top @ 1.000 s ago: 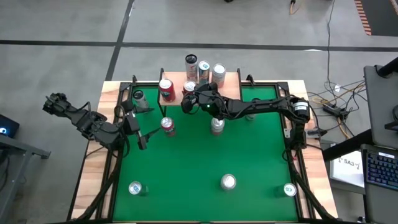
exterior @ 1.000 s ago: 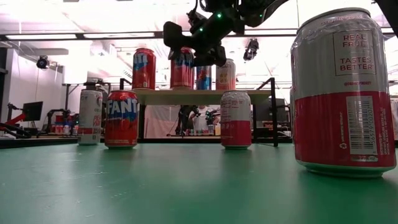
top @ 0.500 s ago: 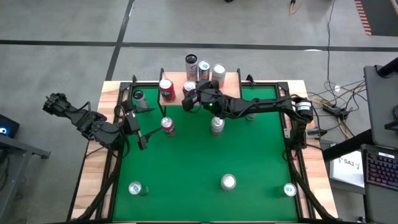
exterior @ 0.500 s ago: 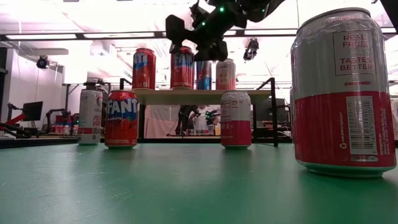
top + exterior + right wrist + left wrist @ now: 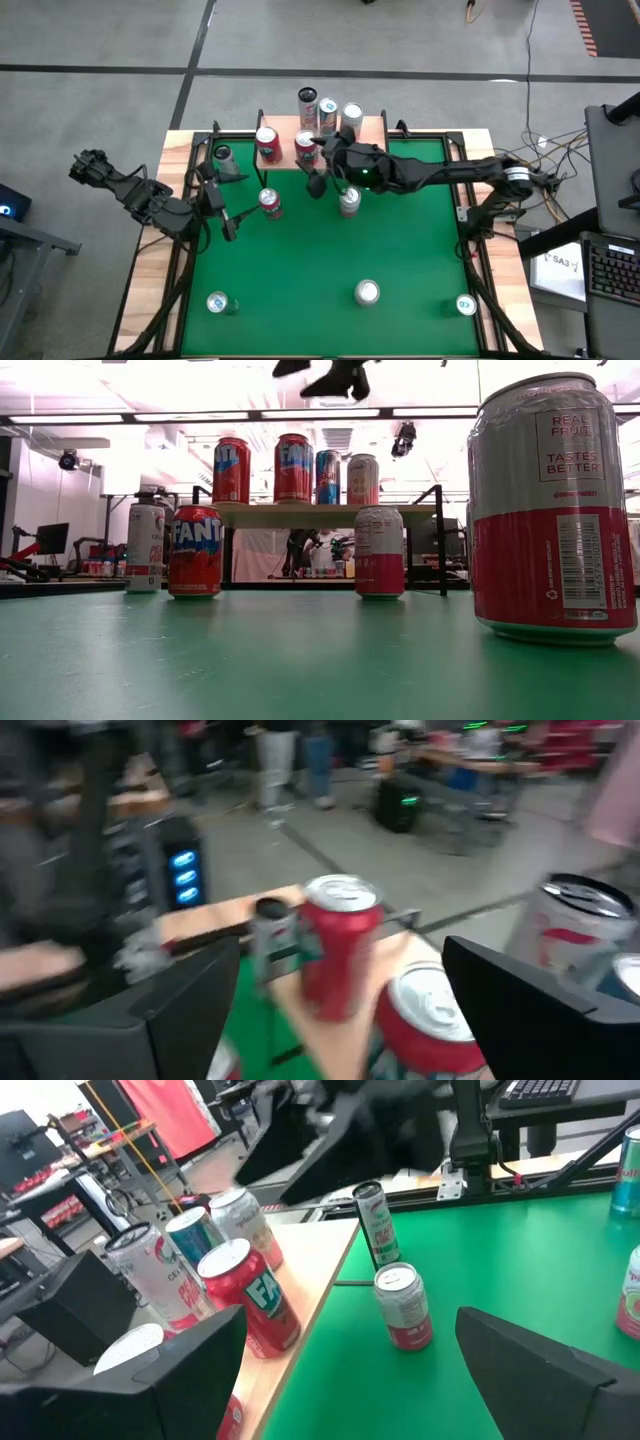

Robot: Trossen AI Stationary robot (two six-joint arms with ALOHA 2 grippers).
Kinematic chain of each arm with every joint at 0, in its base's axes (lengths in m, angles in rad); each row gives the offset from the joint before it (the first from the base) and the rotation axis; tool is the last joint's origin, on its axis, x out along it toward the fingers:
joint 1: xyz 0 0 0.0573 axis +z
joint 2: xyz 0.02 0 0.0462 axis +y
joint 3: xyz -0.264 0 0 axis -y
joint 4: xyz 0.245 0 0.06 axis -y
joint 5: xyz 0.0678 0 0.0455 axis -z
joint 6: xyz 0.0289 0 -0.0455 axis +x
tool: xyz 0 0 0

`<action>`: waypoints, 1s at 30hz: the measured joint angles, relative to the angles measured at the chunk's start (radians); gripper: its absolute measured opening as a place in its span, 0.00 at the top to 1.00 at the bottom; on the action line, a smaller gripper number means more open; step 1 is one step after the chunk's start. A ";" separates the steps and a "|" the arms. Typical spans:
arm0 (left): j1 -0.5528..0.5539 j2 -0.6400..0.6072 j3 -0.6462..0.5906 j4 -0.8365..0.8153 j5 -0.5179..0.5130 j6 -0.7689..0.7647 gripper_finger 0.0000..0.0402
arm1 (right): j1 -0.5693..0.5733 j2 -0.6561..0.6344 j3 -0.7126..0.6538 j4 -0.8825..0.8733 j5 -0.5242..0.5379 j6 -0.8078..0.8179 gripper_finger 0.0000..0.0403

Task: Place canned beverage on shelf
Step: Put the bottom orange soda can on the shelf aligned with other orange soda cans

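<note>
Canned beverage (image 5: 306,147), a red Fanta, stands upright on the shelf (image 5: 372,130) among other cans. Just above and in front, the right gripper (image 5: 318,176) hangs spread, empty. Left gripper (image 5: 228,218), also spread, waits at the table's left edge.

right gripper (image 5: 325,374) cut off by low view's top edge, right wrist view's cans (image 5: 340,960) motion-blurred

Both arms are dark, nearly black, built of slim tubes joined by chunky rounded joints. The right arm (image 5: 430,175) has a small green light near its wrist and a silver ring at its elbow joint. The left arm (image 5: 140,195) looks knobbly, and each wrist ends in two broad, flat, matte black fingers (image 5: 540,1370).
</note>
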 joint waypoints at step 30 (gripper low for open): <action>0.579 0.161 -0.063 0.008 0.361 0.076 0.99 | 0.001 -0.084 0.000 -0.423 -0.117 -0.039 0.97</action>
